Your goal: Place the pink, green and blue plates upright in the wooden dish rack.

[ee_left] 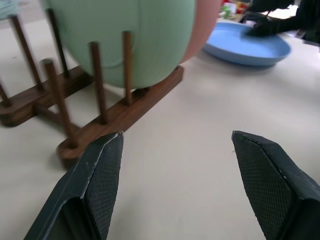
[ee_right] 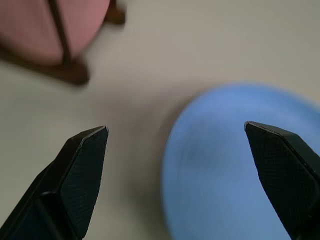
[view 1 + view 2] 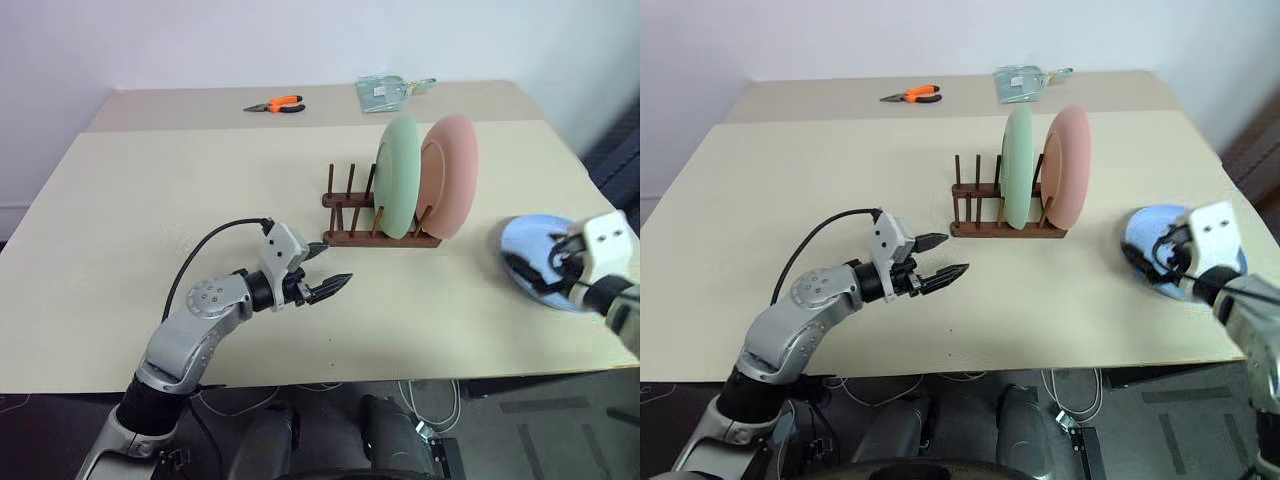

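Currently: green plate (image 3: pixel 398 175) and pink plate (image 3: pixel 449 175) upright in wooden dish rack (image 3: pixel 380 237), mid-frame; blue plate (image 3: pixel 535 262) flat, right; left gripper (image 3: pixel 328 270) level, right gripper (image 2: pixel 175 132) over blue plate, fingers wide, both empty.

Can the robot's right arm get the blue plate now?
Probably yes. The right gripper is open over the blue plate, which lies flat on the table, with nothing between them.

Two plates racked (image 3: pixel 1008 214), blue plate (image 3: pixel 1145 232) flat
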Available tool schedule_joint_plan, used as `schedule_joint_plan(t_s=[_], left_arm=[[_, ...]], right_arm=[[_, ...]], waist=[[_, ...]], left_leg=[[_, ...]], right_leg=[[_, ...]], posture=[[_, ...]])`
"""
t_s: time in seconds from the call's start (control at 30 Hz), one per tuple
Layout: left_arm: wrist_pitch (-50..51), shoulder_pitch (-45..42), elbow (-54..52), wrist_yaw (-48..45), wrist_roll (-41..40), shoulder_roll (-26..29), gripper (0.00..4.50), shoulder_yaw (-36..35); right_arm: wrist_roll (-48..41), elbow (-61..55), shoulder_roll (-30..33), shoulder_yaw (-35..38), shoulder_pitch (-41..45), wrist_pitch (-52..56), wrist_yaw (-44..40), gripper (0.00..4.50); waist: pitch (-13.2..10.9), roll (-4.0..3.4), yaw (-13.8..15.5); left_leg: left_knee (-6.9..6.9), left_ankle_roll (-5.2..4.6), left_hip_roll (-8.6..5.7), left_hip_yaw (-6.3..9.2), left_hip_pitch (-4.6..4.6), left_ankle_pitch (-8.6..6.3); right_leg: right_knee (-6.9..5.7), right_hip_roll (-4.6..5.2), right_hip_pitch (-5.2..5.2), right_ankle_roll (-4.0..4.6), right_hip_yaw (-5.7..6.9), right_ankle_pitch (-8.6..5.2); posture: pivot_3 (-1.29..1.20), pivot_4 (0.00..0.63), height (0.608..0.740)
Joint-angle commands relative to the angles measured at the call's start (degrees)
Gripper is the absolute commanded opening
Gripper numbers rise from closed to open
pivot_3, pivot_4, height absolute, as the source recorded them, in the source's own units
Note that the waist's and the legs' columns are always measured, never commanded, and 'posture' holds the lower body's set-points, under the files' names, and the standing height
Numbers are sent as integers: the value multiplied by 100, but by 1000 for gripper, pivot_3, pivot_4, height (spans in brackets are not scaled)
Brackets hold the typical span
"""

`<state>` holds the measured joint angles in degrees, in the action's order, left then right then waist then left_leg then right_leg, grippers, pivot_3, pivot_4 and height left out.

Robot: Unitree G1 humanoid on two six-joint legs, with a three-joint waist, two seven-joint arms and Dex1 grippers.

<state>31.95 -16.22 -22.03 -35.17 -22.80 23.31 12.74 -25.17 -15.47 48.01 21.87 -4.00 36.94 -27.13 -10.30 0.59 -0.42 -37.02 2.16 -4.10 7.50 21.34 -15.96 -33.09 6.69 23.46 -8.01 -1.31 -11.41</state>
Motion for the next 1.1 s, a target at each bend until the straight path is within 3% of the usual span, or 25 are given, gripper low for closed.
schedule_joint_plan(t_s=[0.03,0.1,0.33,0.5,0.63,0.73,0.87,0.97,1.1], left_arm=[[-114,-121,-69,-88,48,-6,3557,-41],[-109,-123,-87,-109,61,10,3557,-64],[-114,-89,-75,-108,108,63,3557,-208],[-154,-72,-2,-100,132,128,3557,-333],[-273,-48,186,-71,237,206,3557,-489],[-360,-10,275,-63,285,247,3557,-599],[-507,57,435,-17,387,318,3557,-787],[-581,93,542,-13,434,355,3557,-900],[-658,153,583,-22,485,387,3557,-953]], right_arm=[[604,72,96,-321,-28,-113,139,4222],[885,267,109,-486,70,-38,270,3685],[1364,818,15,-713,554,-178,424,64],[1486,537,33,-496,1199,-823,452,21],[778,92,-209,-21,2843,-987,639,21],[-336,-322,-661,244,4042,-449,729,21],[-3034,-792,-1794,309,5565,591,1467,21],[-4418,-803,-2729,48,6050,866,2402,21],[-5422,-488,-4012,-437,6004,779,3716,21]], waist=[[-1,3,-8],[-1,4,-2],[-2,5,17],[-5,4,-19],[-16,-18,-49],[-17,-17,-19],[-15,-1,-4],[-14,1,-12],[-14,-3,-30]], left_leg=[[-1,0,0,0,0,0],[-1,0,-1,1,2,0],[-1,-1,-5,4,4,0],[-1,-1,-5,4,3,0],[0,-1,-4,1,1,0],[6,-1,-1,10,2,0],[12,-1,-1,42,6,0],[11,-1,-1,53,6,0],[13,0,-2,54,5,0]], right_leg=[[1,0,-1,0,1,0],[3,2,0,0,1,-1],[3,5,1,-2,1,0],[3,5,1,-3,1,0],[-1,3,5,-4,0,1],[-3,-2,8,-4,3,3],[0,-3,2,7,23,16],[-1,1,3,16,20,14],[-9,0,14,17,16,15]], posture=[[0,150,740],[0,150,740],[0,150,740],[0,150,740],[0,150,740],[0,150,740],[0,150,740],[0,150,740],[0,150,740]])
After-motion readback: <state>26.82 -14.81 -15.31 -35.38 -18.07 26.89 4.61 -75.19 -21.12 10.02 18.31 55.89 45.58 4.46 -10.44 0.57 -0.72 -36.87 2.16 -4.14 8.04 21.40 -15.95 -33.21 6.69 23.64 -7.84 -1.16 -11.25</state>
